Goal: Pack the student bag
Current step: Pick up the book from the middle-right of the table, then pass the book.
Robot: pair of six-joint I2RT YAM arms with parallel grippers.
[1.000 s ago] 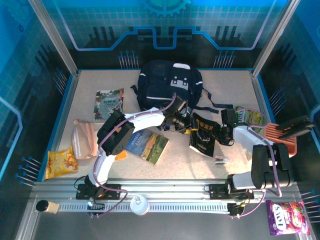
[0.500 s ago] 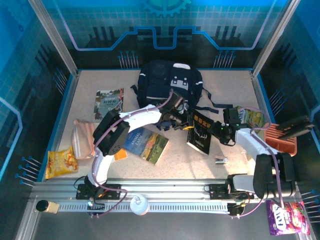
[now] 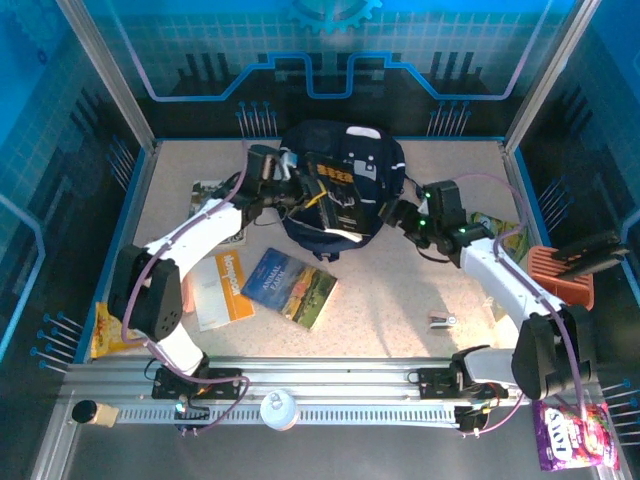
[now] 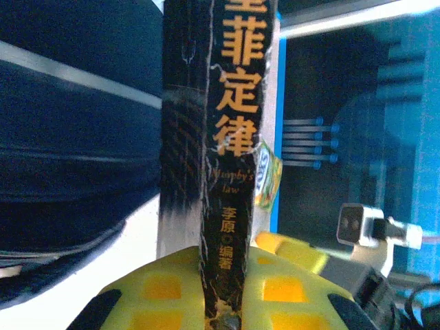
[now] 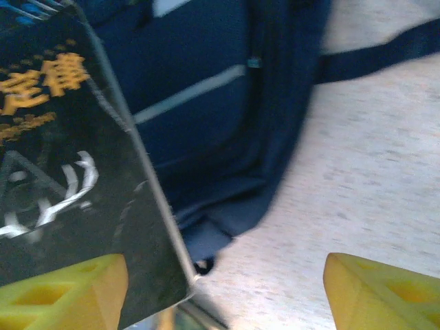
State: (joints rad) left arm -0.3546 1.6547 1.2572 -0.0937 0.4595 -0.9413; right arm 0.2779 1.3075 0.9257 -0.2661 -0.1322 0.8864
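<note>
My left gripper (image 3: 302,190) pinches 1 black book (image 3: 338,200) above the backpack (image 3: 382,165); my right gripper (image 3: 408,215) hangs just beside its right side.

The top camera looks down from above the near edge on the whole table (image 3: 400,300). Both wrist cameras are very close: the left faces the spine of the black book (image 4: 237,137), the right faces its cover and the student bag (image 5: 206,130), both also in the top view.

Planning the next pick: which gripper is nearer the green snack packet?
Right. Right gripper is open left of the green snack packet; left gripper holds a black book over the student bag.
</note>
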